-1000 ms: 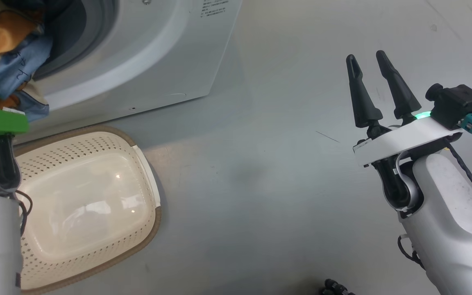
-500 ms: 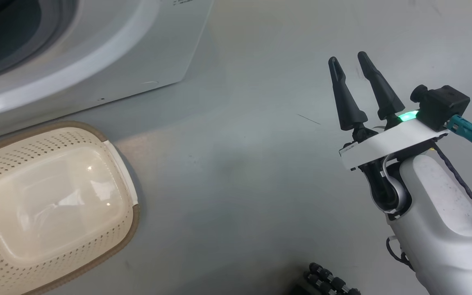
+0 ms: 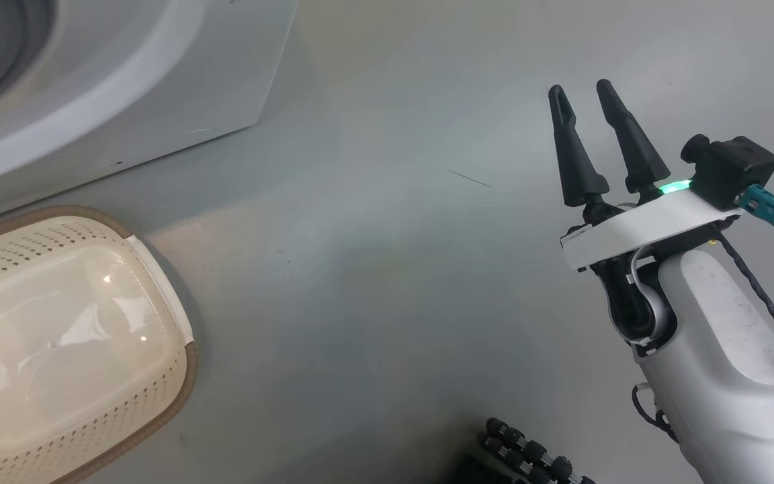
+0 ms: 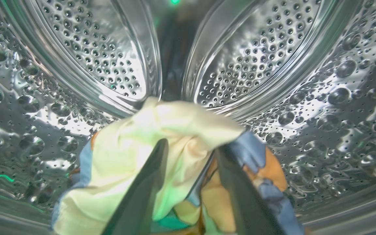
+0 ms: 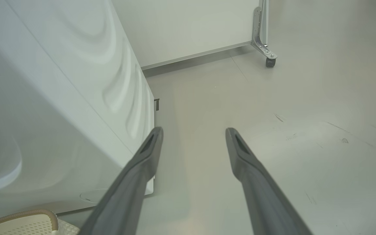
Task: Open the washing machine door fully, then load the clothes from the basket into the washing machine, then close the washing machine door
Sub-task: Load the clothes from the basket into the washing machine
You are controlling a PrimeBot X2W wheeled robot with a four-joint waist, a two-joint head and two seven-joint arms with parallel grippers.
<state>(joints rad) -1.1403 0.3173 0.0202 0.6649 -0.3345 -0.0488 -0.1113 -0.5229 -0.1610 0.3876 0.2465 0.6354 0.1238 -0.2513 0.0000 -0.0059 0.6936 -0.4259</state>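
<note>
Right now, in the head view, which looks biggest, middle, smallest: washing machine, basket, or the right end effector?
Largest, too alike to rank, both cut by the edge: big white washing machine; cream-white perforated plastic basket.
Smallest: dark two-fingered right end effector.

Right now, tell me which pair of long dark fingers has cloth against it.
The left fingers, inside the perforated steel drum, with the cream and light blue cloth between them. The right fingers stand parted over grey floor, holding nothing.

Basket beside washing machine, right gripper spread, maybe cables
</note>
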